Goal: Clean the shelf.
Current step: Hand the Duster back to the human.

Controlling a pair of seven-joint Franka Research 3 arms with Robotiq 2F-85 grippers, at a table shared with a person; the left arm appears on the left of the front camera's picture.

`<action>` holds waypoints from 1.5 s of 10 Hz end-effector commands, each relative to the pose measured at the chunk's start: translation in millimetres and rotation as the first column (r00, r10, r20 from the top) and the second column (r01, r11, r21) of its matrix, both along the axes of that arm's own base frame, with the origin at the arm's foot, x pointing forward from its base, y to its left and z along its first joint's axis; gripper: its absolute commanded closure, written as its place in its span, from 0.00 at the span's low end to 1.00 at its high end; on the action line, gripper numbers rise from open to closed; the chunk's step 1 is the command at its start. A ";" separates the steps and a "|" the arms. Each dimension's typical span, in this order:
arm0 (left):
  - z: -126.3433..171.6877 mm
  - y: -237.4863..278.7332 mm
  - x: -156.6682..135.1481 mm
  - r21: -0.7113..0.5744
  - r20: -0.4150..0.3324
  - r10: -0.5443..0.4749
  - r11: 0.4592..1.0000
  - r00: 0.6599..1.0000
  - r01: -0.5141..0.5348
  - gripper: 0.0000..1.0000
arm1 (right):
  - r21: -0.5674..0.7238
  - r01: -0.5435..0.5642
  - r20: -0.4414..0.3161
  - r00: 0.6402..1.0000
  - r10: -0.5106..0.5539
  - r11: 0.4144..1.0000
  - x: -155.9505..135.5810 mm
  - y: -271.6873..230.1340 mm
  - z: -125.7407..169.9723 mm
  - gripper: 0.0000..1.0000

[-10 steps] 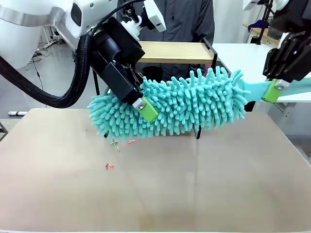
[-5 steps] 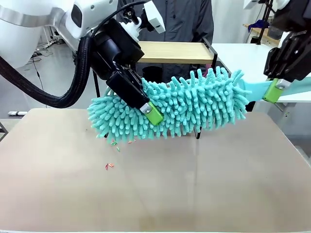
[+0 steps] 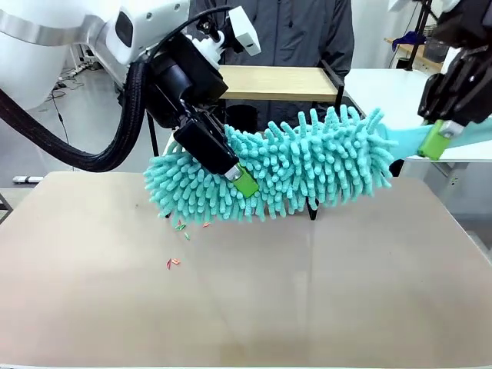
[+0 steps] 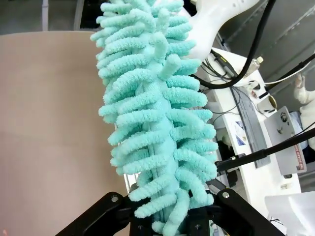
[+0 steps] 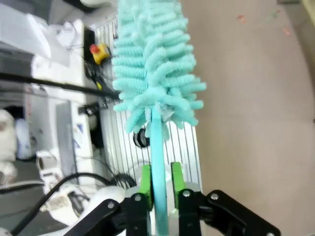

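A teal chenille duster (image 3: pixel 307 165) hangs crosswise above the table, in front of the shelf (image 3: pixel 269 81). The shelf's top wooden board and black frame show behind the duster; its lower board is hidden. My left gripper (image 3: pixel 238 181) is shut on the duster's fluffy head near its left end, where the strands (image 4: pixel 152 123) run up from between its fingers (image 4: pixel 98 216). My right gripper (image 3: pixel 438 140) is shut on the duster's thin teal handle (image 5: pixel 158 147) at the far right, green pads (image 5: pixel 145 182) pressed on either side.
Small red and green scraps (image 3: pixel 181 227) lie on the beige table (image 3: pixel 307 292) below the duster's left end, with more scraps (image 3: pixel 173 263) nearer me. A person in a dark jacket (image 3: pixel 292 31) stands behind the shelf. A white table (image 3: pixel 384 84) stands at the back right.
The duster has shifted slightly to the right with both grippers. My left gripper's front finger sits a little lower and farther right on the head.
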State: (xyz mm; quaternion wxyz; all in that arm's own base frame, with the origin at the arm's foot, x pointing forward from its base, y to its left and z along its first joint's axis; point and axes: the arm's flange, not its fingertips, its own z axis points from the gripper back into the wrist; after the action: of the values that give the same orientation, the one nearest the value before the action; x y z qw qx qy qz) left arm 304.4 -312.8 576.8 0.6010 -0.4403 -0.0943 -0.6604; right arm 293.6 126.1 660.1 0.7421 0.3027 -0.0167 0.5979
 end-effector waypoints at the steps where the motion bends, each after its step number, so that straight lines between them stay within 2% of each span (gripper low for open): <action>1: -6.0 6.6 -2.2 0.023 -0.004 0.008 1.000 1.000 -0.008 1.00 | 0.226 0.236 -0.054 0.972 -0.230 0.945 -0.2 -29.1 -0.5 0.00; 2: -9.3 11.2 0.1 0.037 -0.002 0.009 0.999 1.000 -0.009 1.00 | 0.369 0.395 -0.132 0.918 -0.373 0.841 4.3 -52.6 -0.5 0.00; 3: -11.9 14.0 2.1 0.055 0.020 0.008 0.998 1.000 -0.009 1.00 | 0.478 0.569 -0.233 0.817 -0.528 0.669 10.3 -79.9 -5.9 0.00; 4: -12.8 17.1 4.8 0.048 0.021 0.010 0.999 1.000 -0.011 1.00 | 0.555 0.689 -0.374 0.707 -0.600 0.466 15.9 -110.8 -21.3 0.06; 5: -13.7 23.4 7.5 0.033 0.010 0.016 0.999 1.000 -0.017 1.00 | 0.512 0.799 -0.461 0.565 -0.684 0.315 20.7 -135.2 -46.0 0.00; 6: -12.4 34.9 9.0 0.004 -0.007 0.028 1.000 1.000 -0.028 1.00 | 0.404 0.886 -0.522 0.427 -0.738 0.227 23.7 -154.5 -81.1 0.00; 7: -8.1 52.8 9.8 -0.021 -0.042 0.055 0.998 0.998 -0.056 1.00 | 0.247 0.951 -0.530 0.294 -0.795 0.186 26.6 -163.1 -121.3 0.00; 8: 1.6 81.2 7.3 -0.080 -0.097 0.090 0.992 0.991 -0.098 1.00 | 0.076 0.980 -0.515 0.197 -0.834 0.185 29.1 -159.2 -159.4 0.00; 9: 18.8 129.6 -1.0 -0.206 -0.177 0.196 0.951 0.965 -0.231 1.00 | -0.088 0.968 -0.529 0.155 -0.835 0.235 33.9 -145.8 -195.3 0.00; 10: 35.7 183.8 -14.5 -0.365 -0.239 0.307 0.851 0.921 -0.378 1.00 | 0.240 0.890 -0.440 0.456 -0.773 0.388 31.0 -195.6 -141.8 0.00; 11: 46.3 241.5 -24.1 -0.451 -0.353 0.476 0.668 0.806 -0.592 1.00 | 0.240 0.890 -0.440 0.456 -0.773 0.388 31.0 -195.6 -141.8 0.00; 12: 47.3 293.1 -23.0 -0.495 -0.484 0.524 0.497 0.701 -0.713 1.00 | 0.240 0.890 -0.440 0.456 -0.773 0.388 31.0 -195.6 -141.8 0.00; 13: 37.6 345.0 -6.3 -0.422 -0.605 0.600 0.315 0.523 -0.850 1.00 | 0.240 0.890 -0.440 0.456 -0.773 0.388 31.0 -195.6 -141.8 0.00; 14: 22.6 379.8 10.1 -0.328 -0.693 0.609 0.211 0.386 -0.921 1.00 | 0.240 0.890 -0.440 0.456 -0.773 0.388 31.0 -195.6 -141.8 0.00; 15: -0.7 401.3 28.9 -0.141 -0.748 0.637 0.124 0.188 -0.982 1.00 | 0.240 0.890 -0.440 0.456 -0.773 0.388 31.0 -195.6 -141.8 0.00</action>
State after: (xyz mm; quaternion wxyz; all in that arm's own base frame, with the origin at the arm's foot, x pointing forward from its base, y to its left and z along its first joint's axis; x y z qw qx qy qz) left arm 296.1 104.6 587.1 0.6859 -0.6183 -0.3355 -0.1862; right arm 322.4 -68.1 527.4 0.8485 0.4832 -0.2059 0.0646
